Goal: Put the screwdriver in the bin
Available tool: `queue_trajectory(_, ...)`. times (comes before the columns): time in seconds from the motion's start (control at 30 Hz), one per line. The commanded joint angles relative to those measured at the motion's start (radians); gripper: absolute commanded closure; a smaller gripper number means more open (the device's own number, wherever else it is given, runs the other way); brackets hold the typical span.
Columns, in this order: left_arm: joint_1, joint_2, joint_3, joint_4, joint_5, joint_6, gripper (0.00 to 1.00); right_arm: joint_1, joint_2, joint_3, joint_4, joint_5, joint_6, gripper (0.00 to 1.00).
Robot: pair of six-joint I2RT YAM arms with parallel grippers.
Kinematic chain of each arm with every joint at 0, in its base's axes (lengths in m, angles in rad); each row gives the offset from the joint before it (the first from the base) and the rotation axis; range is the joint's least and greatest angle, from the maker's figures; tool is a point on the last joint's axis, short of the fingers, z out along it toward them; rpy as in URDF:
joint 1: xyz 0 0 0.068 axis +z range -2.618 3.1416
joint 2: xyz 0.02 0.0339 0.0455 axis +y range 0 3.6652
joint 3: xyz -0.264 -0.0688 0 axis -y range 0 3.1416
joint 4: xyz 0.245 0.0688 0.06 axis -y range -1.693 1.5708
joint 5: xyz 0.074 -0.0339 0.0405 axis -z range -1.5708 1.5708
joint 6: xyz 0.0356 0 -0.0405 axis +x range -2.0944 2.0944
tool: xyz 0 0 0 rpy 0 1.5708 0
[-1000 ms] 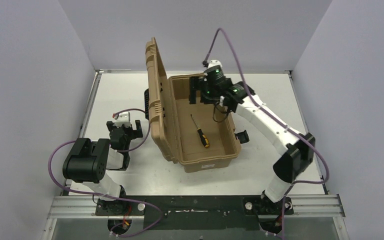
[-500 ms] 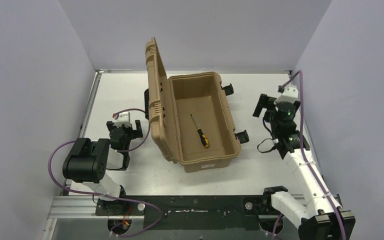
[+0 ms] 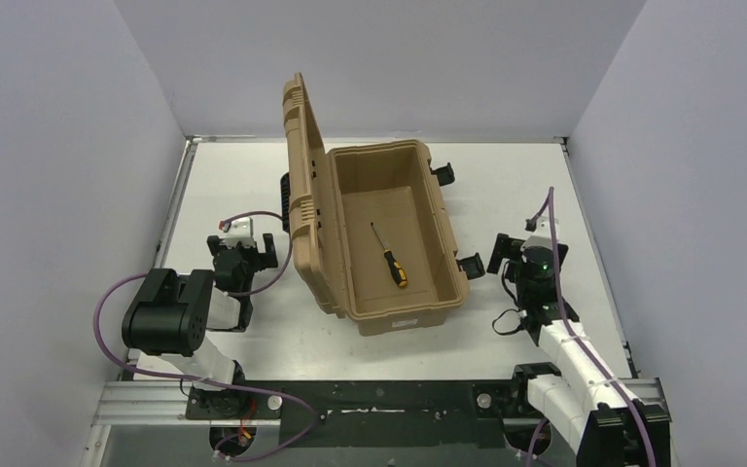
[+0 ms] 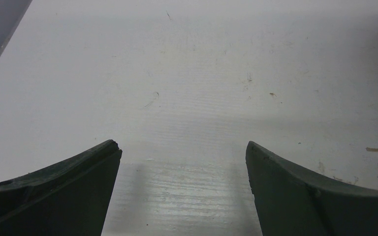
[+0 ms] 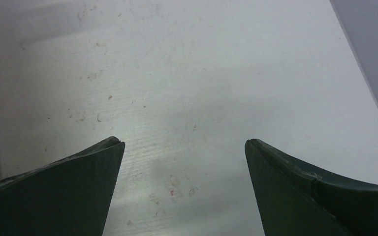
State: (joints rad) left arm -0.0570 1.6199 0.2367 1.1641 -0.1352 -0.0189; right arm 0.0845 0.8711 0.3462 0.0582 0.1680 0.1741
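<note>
No readable text, label or number anywhere.

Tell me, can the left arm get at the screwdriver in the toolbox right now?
Probably not directly: the screwdriver lies inside the toolbox, and the raised lid stands between it and the open left gripper. It would need to reach over.

The white table [image 3: 233, 175] carries the open bin [image 3: 404, 317].
</note>
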Motion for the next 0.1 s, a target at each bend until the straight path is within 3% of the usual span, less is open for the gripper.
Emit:
queue_trajectory(0.0,-0.001,-0.004,0.019,0.047,-0.012,-0.005,0.03,-0.009,0.001,-0.004,0.172,-0.015,0.024,0.00)
queue_trajectory(0.07,0.000,-0.006,0.017,0.049,-0.010,-0.007,0.03,-0.012,0.009,-0.004,0.186,-0.022,0.025,0.00)
